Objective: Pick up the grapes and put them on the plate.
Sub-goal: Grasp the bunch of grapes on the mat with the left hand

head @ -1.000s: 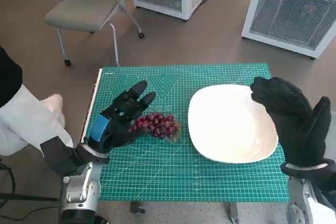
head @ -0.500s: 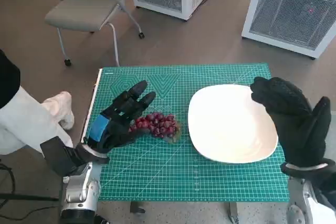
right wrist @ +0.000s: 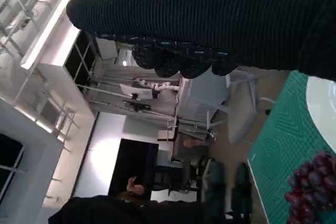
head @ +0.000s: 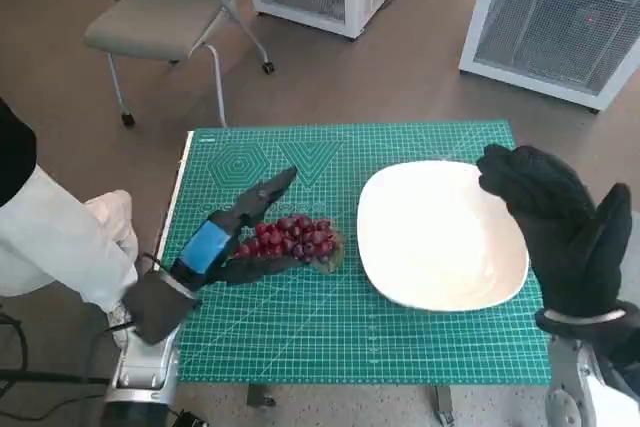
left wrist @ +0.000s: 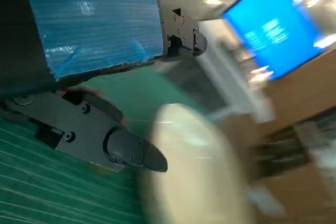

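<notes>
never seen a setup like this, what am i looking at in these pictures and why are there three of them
This is a humanoid robot at a small table, seen through its own cameras. The head view looks down from its head. The other two come from cameras behind each wrist, so they look tilted and partly blocked.

On the green cutting mat lie a bunch of red grapes and, to their right, a bare white plate. The left hand, black with blue tape, is wide open above the grapes, not gripping them yet. The right hand, in a black glove, hovers by the plate's edge holding nothing. A person's pale trouser leg shows at the left.
</notes>
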`<action>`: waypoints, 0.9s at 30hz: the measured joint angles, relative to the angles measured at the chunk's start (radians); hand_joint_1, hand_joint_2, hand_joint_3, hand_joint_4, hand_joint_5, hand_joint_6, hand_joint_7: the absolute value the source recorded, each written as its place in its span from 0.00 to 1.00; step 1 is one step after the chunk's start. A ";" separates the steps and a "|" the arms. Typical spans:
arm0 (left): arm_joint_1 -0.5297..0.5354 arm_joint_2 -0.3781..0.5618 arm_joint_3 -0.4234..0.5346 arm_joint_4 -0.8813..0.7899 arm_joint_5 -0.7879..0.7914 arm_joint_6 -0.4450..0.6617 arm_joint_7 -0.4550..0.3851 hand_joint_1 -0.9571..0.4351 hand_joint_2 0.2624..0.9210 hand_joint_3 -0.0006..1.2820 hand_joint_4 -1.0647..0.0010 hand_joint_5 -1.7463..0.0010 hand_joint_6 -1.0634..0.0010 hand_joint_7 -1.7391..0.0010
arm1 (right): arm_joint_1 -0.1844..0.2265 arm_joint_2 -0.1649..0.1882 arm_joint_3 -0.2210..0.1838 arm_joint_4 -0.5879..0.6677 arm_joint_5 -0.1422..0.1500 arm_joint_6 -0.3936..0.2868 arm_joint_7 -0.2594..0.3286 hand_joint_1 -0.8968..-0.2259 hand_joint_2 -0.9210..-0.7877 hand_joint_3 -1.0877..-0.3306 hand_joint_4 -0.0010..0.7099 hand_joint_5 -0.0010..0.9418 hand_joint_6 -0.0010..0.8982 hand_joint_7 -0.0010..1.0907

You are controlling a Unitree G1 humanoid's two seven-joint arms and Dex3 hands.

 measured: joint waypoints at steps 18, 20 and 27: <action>0.008 0.032 -0.256 -0.280 0.456 0.431 -0.010 0.70 0.69 0.00 0.97 1.00 0.81 0.99 | 0.003 0.000 -0.004 0.000 0.001 0.012 -0.003 0.85 0.00 0.64 0.53 0.96 0.30 0.95; -0.002 0.032 -0.274 -0.269 0.464 0.445 -0.009 0.70 0.69 0.00 0.97 1.00 0.81 0.99 | 0.004 0.000 -0.004 0.000 0.001 0.012 -0.003 0.85 0.00 0.65 0.53 0.96 0.30 0.95; -0.068 0.033 -0.338 -0.170 0.506 0.459 0.018 0.68 0.69 0.00 0.95 0.99 0.80 0.99 | 0.005 0.000 -0.004 -0.001 0.001 0.016 -0.004 0.85 0.00 0.65 0.53 0.96 0.30 0.95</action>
